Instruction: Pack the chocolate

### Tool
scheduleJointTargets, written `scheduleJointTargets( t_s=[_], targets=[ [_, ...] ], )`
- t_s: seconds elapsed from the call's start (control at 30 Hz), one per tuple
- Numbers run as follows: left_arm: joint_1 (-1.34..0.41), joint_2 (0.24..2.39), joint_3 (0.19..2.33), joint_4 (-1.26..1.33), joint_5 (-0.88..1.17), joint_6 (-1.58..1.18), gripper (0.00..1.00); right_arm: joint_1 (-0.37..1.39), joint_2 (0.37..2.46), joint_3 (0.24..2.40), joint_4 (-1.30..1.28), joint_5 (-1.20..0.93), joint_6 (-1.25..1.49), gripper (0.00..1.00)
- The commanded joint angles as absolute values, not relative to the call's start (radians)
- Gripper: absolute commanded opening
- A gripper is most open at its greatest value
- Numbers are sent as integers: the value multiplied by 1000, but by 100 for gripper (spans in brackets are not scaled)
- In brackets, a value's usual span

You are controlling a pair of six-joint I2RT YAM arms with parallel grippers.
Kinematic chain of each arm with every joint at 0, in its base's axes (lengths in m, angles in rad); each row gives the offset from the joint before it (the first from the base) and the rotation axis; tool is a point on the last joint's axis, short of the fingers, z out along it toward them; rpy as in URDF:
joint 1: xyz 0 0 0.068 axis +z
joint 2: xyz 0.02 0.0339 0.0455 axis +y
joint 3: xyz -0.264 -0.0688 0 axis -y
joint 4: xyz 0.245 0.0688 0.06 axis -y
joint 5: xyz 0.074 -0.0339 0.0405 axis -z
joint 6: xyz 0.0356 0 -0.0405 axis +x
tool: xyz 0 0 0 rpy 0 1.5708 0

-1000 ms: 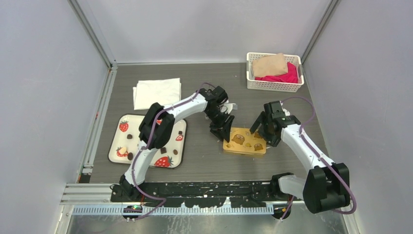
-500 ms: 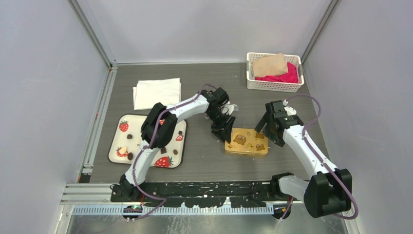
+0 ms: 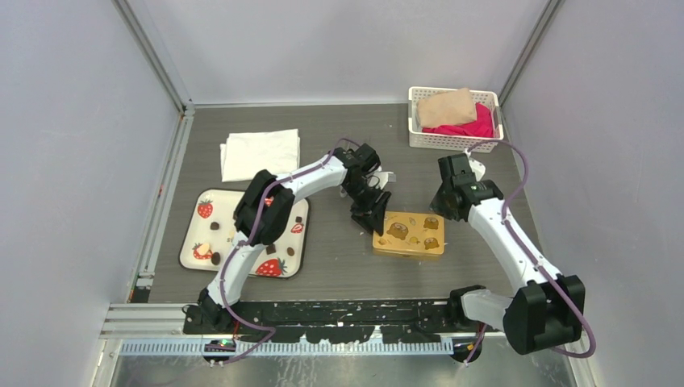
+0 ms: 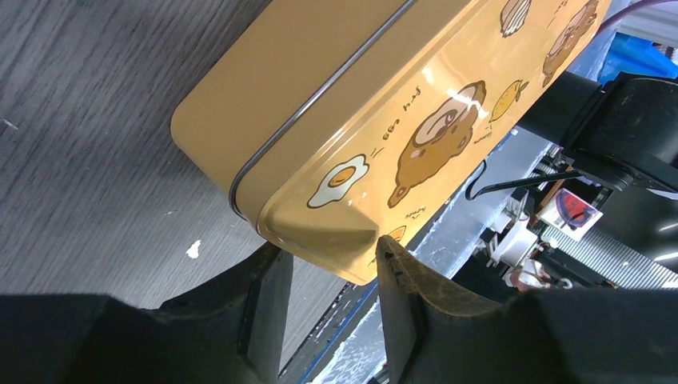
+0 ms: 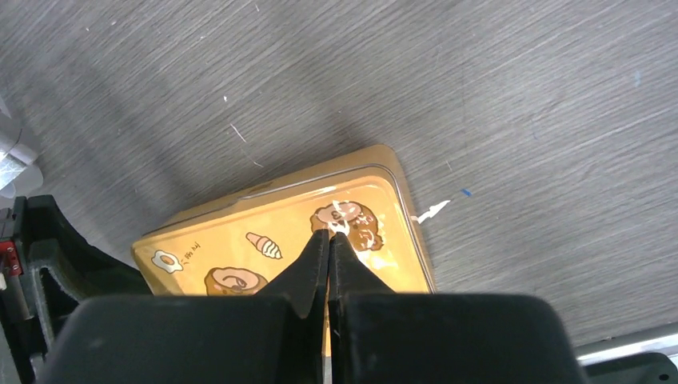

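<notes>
A golden-yellow tin (image 3: 409, 234) with bear drawings lies closed at the table's middle. My left gripper (image 3: 369, 218) is at its left corner, and in the left wrist view its jaws (image 4: 329, 246) clasp that corner of the tin (image 4: 376, 96). My right gripper (image 3: 442, 211) hovers over the tin's far right corner. In the right wrist view it (image 5: 329, 237) is shut with nothing in it, above the lid (image 5: 240, 240). The chocolate (image 3: 271, 248) lies as several small dark pieces, with a cream one (image 3: 203, 248), on the strawberry plate (image 3: 198, 230) at the left.
A folded white napkin (image 3: 260, 153) lies behind the plate. A white basket (image 3: 454, 141) holding pink and tan cloths stands at the back right. The metal rail (image 3: 323, 314) with the arm bases runs along the near edge.
My right gripper has shut and drawn back from the tin's right end toward the far side. The left arm has stayed at the tin's left corner.
</notes>
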State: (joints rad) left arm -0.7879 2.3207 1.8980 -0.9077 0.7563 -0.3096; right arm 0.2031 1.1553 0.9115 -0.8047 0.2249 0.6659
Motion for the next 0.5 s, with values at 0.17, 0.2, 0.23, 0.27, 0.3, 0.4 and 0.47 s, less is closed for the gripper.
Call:
scheduleJointTargets(
  t_s=[0.17,0.2,0.23,0.27,0.3,0.4,0.47],
  targets=[
    [-788,2324,1942,-892,775,-318,44,208,1405,880,-787,266,717,1],
    [-788,2322,1941,-894,774,-316,44,208,1409,873,-781,264,725,1],
    [-788,2321,1942,-896,773,-315,44,208,1395,870,-775,256,728,1],
    [-788,2321,1941,-899,773,-312,44,208,1368,872,-767,245,729,1],
    [-788,2322,1942,-901,772,-310,44,207,1337,880,-762,237,726,1],
    [-788,2322,1943,-902,772,-310,44,207,1236,915,-769,232,706,1],
    [-788,2323,1945,-903,773,-310,44,208,1192,949,-810,231,698,1]
  ],
)
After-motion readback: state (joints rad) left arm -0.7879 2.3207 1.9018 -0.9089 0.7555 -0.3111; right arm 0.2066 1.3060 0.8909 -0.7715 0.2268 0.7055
